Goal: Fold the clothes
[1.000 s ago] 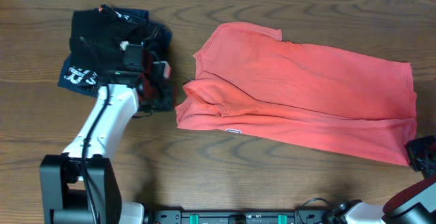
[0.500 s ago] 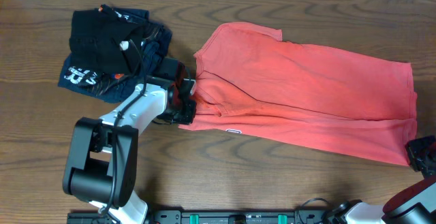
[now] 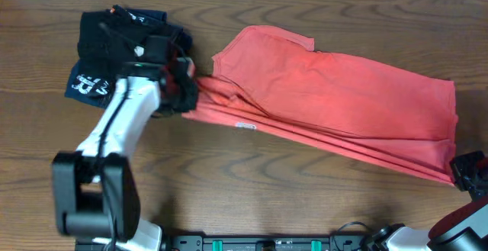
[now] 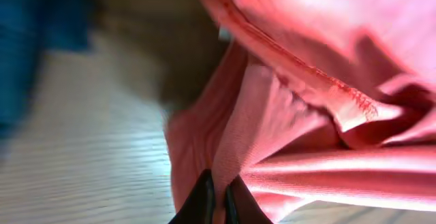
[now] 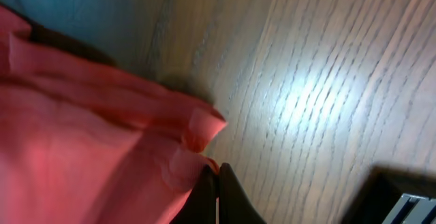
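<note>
- The T-shirt [image 3: 335,106] is being held stretched slantwise across the middle and right of the desk [image 3: 305,213]. Its collar end is toward the left edge and its hem is near the right edge.
- Collar-end cloth is being pinched by the left gripper [image 3: 187,96], jaws clamped on a fold.
- The hem corner by the desk's front right corner is being pinched by the right gripper [image 3: 461,173], jaws together on it.
- Opposite ends are probably being gripped so the cloth is being pulled flat for a fold.
- Only overhead is the whole layout being shown: a black garment [image 3: 107,37] and a navy garment [image 3: 88,83] piled at the far left corner, beside the left gripper.
- Only in the wrist views is cloth being shown between the fingertips; the left one is blurred.
</note>
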Controlling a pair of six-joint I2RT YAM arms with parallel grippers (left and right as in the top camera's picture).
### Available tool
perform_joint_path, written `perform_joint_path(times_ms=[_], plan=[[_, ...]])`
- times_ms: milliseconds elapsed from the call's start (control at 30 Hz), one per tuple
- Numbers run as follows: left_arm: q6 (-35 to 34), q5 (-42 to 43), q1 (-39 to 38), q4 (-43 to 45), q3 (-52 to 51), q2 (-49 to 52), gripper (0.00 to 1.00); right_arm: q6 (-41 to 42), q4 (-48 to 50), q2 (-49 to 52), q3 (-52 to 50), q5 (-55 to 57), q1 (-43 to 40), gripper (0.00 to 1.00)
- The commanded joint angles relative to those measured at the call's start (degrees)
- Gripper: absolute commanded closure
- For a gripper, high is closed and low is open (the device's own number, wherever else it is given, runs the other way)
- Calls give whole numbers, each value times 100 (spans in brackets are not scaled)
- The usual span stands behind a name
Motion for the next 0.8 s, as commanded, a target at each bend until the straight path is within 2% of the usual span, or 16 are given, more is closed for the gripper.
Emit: perform_joint_path(times_ms=[0,133,233,333,433,467,500,600,767], plan=[[-87,-302,181,-136,111,-177,94,-2,44,-85,81,612,50,99],[-87,-348,175,-496,98,-170,94,-4,-149,-85,81,627,50,99],[-81,-455,175,-800,98,-170,94,-2,-199,-83,81,625,50,95],[0,-492,175,-973,96,-170,94,-4,-125,-83,81,529,50,87],[-2,-492,175,-1025,92,-170,93,-7,-120,-83,81,315,50,71],[-2,-492,175,-1047,92,-170,88,-7,-122,-83,81,313,50,66],[-2,-492,175,-1069,90,-170,76,-7,-109,-85,81,284,50,64],[-2,-492,175,-1158,87,-170,53,-216,-4,-85,81,-420,50,63],[-2,-492,175,-1263,87,-170,42,-848,205,-85,81,-1652,52,63]])
